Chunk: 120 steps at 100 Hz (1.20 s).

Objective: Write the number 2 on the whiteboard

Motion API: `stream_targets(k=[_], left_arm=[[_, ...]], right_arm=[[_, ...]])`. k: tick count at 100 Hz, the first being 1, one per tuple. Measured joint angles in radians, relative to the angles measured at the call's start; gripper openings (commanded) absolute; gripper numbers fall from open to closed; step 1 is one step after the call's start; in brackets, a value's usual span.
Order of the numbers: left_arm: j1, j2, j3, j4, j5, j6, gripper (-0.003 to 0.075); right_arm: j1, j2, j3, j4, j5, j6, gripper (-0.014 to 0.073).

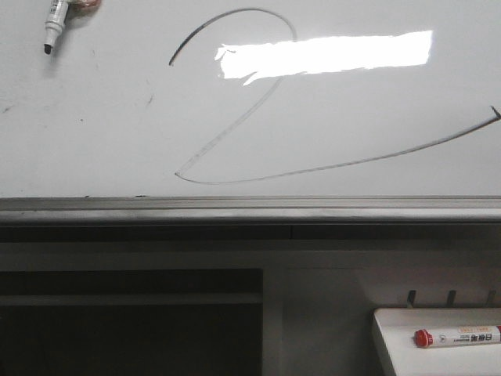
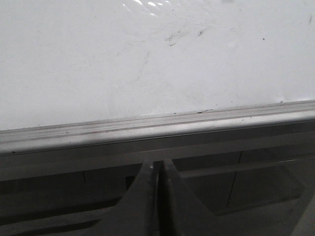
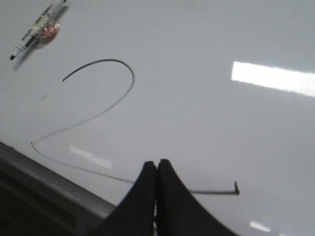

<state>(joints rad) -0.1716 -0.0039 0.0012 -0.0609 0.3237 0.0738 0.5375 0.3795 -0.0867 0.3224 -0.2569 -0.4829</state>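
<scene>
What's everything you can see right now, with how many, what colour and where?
Glossy white whiteboard: one, white, fills the upper front view.
Grey metal lower rail: one, grey, along the whiteboard's bottom edge.
Hand-drawn number 2: one, thin dark grey line, mid-board, base sweeping right.
Uncapped black-tipped marker: one, white barrel, against the board at upper left.
Small white tray: one, white, lower right below the rail.
Red-capped marker: one, white barrel, lying in the tray.
Left gripper: one, dark, fingers together, facing the rail.
Right gripper: one, black, fingers together, facing the 2's base stroke.
</scene>
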Motion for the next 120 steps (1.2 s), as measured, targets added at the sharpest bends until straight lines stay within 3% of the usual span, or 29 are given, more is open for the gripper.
stream_targets(k=[12, 26, 37, 52, 63, 120], left_arm=[[0.0, 0.0, 0.0, 0.0, 0.0, 0.0, -0.002], [0.0, 0.0, 0.0, 0.0, 0.0, 0.0, -0.002], [0.0, 0.0, 0.0, 0.0, 0.0, 0.0, -0.002], [0.0, 0.0, 0.0, 0.0, 0.0, 0.0, -0.002], [0.0, 0.0, 0.0, 0.0, 0.0, 0.0, -0.002], [0.0, 0.0, 0.0, 0.0, 0.0, 0.0, -0.002]], right_arm=[[-0.074, -0.002, 0.1, -0.289, -0.035, 0.439, -0.006], [-0.154, -0.077, 0.102, -0.461, 0.033, 0.617, -0.006], [-0.189, -0.18, 0.102, -0.488, 0.147, 0.643, -0.006], [-0.218, -0.356, 0.102, -0.495, 0.42, 0.65, -0.006], [-0.23, -0.387, 0.102, -0.496, 0.564, 0.652, -0.0061], [-0.235, -0.389, 0.101, -0.496, 0.578, 0.652, -0.006]])
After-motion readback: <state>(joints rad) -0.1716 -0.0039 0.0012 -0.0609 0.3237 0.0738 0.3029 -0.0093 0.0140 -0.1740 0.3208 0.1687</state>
